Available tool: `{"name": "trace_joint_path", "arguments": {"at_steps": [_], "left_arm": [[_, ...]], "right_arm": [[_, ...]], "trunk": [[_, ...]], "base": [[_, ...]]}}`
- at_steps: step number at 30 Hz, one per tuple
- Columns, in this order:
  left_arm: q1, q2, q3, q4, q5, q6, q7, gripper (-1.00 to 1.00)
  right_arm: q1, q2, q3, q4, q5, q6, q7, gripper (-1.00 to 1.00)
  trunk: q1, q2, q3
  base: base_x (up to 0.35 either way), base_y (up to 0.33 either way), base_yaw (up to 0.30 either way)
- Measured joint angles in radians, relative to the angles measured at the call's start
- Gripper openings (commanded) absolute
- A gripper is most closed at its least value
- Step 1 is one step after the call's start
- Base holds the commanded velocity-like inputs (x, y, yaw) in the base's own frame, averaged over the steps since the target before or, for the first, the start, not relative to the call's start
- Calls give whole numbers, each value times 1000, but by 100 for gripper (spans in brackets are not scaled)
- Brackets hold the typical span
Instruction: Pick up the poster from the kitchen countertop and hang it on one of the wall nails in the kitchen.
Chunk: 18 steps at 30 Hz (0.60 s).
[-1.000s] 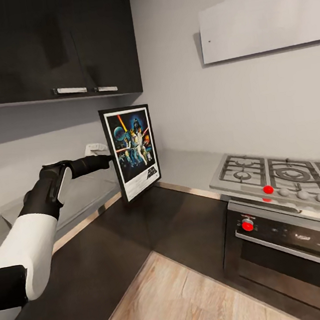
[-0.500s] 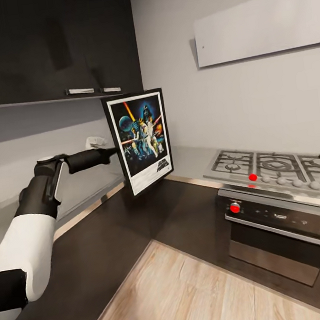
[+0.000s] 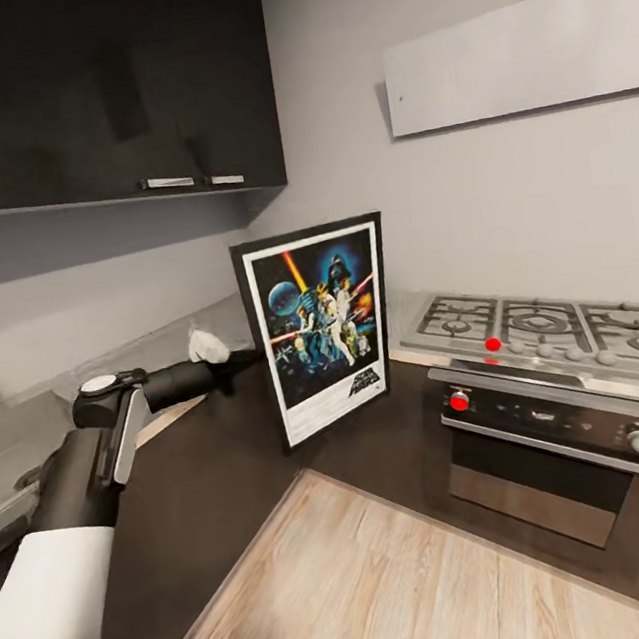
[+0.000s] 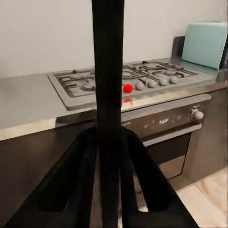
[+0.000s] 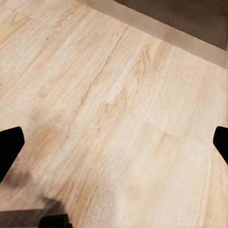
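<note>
We hold the poster [image 3: 323, 327] in our left tool [image 3: 249, 361], whose fingers [image 4: 78, 175] are pinched on the frame's edge; in the left wrist view that edge runs as a dark bar straight up between them. The poster is clear of the surface [image 3: 33, 438], in the air just ahead of the tool, upright with its long axis vertical and slightly tilted, its printed face turned toward our head camera. The hob [image 3: 552, 324] lies beyond it, across the corner. No nail is clear enough for us to pick out on the wall [image 3: 506, 204], so the coming move turns on finding one. Our right tool [image 5: 114, 147] is spread wide and empty over the wooden floor [image 5: 118, 95].
</note>
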Motion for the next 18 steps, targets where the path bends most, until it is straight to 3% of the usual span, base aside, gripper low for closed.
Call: {"name": "trace_joint_path", "arguments": {"at_steps": [5, 7, 8, 14, 15, 16, 18], "left_arm": [[145, 0, -1, -108, 2, 0, -35, -100], [219, 0, 0, -129, 1, -1, -40, -100], [283, 2, 0, -134, 1, -5, -43, -100], [326, 2, 1, -134, 3, -6, -56, -100], [332, 2, 1, -134, 3, -7, -60, -100], [336, 2, 1, -133, 3, -7, -70, -100], [339, 2, 0, -133, 3, -7, -83, -100]], "right_arm": [[-11, -30, 0, -69, 1, 3, 0, 100], [-12, -36, 1, -127, 1, 4, 0, 100], [-13, -37, 1, -188, 2, 2, 1, 100], [-12, -45, -6, -296, 1, 3, 0, 100], [-12, -51, -21, -328, 0, 5, 0, 100], [-12, -55, -66, -377, 0, 16, 1, 100], [-11, -60, -116, -465, 3, 86, 2, 100]], "trunk": [[0, 0, 0], [0, 0, 0], [0, 0, 0], [0, 0, 0], [0, 0, 0], [0, 0, 0], [0, 0, 0]], "base": [[-2, 0, 0], [0, 0, 0], [0, 0, 0], [0, 0, 0], [0, 0, 0], [0, 0, 0], [0, 0, 0]]}}
